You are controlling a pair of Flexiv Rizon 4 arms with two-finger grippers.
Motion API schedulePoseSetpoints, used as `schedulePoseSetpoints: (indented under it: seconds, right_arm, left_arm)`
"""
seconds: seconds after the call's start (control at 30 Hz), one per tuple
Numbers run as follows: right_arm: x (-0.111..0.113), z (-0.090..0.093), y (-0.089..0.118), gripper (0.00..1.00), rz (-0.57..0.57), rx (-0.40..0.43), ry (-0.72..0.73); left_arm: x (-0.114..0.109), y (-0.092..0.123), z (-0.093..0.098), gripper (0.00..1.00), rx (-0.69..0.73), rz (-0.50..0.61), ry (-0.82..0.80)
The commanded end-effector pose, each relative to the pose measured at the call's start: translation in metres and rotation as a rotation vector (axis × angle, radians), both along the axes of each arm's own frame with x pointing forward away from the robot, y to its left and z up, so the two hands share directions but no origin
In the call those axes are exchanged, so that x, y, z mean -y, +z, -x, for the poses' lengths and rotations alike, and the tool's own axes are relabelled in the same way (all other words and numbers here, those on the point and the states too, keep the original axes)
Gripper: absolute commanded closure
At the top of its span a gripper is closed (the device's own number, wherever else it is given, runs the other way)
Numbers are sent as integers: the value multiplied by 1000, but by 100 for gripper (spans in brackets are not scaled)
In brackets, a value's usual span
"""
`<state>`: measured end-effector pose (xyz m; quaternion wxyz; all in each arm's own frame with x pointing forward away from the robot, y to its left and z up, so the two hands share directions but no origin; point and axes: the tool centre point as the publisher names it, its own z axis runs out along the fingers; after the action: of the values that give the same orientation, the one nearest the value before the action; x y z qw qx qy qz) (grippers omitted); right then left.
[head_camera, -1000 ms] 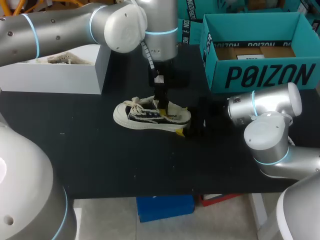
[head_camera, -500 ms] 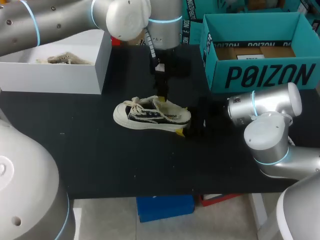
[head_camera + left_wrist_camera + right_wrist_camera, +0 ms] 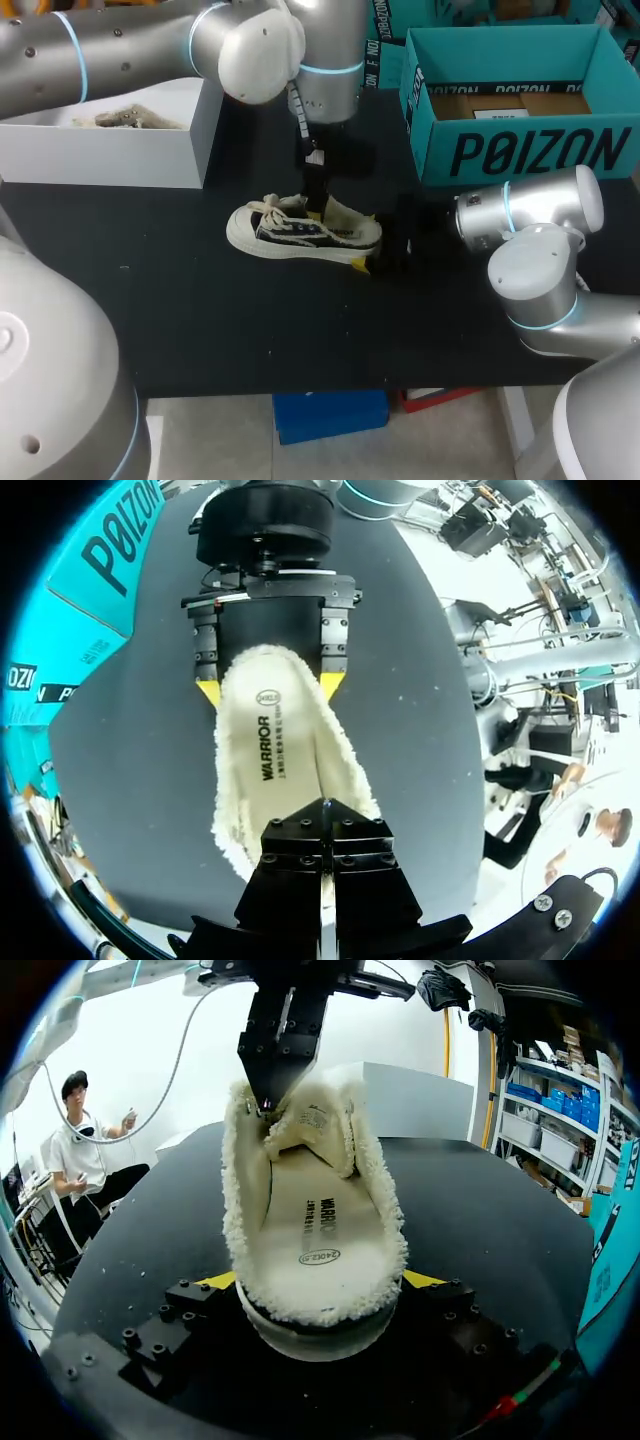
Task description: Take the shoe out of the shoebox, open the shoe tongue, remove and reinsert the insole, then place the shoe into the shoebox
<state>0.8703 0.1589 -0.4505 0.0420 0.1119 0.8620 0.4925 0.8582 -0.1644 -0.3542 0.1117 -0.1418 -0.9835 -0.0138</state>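
Note:
A cream low shoe [image 3: 285,232] with dark side panels lies on its sole on the black table, toe to the left. My right gripper [image 3: 378,255] is shut on its heel; the two yellow tips press the heel from both sides around the shoe [image 3: 315,1230]. Coming down from above, my left gripper [image 3: 316,205] is shut, with its tips at the folded tongue [image 3: 310,1125] in the shoe's opening. Whether it pinches anything I cannot tell. Under the left gripper [image 3: 322,815] the printed insole [image 3: 275,770] lies flat inside the fleece lining.
The open teal shoebox [image 3: 520,150] stands at the back right, close behind my right arm. A white box [image 3: 120,150] with pale stuffing inside sits at the back left. Bare black table lies in front of the shoe.
The left gripper lifted a little out of the shoe's opening, then came back down slightly nearer the toe. The right gripper and the shoe stayed put.

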Motion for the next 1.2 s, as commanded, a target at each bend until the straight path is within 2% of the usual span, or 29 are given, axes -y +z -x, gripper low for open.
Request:
schedulePoseSetpoints:
  seconds: [0.03, 0.23, 0.57, 0.93, 1.2]
  right_arm:
    - [-5, -1, -6, 100, 4, -2, -3]
    - [-5, -1, -6, 100, 4, -2, -3]
    - [-5, -1, -6, 100, 4, -2, -3]
    - [-5, -1, -6, 100, 4, -2, -3]
    - [-5, -1, -6, 100, 4, -2, -3]
  left_arm:
    - [-4, -9, 7, 100, 2, 11, 8]
    - [-8, -14, 16, 100, 9, 8, 29]
    - [-12, -31, 19, 100, 25, -2, 46]
    - [-14, -58, 13, 100, 62, -12, 47]
    - [-7, -49, -1, 100, 100, 31, 27]
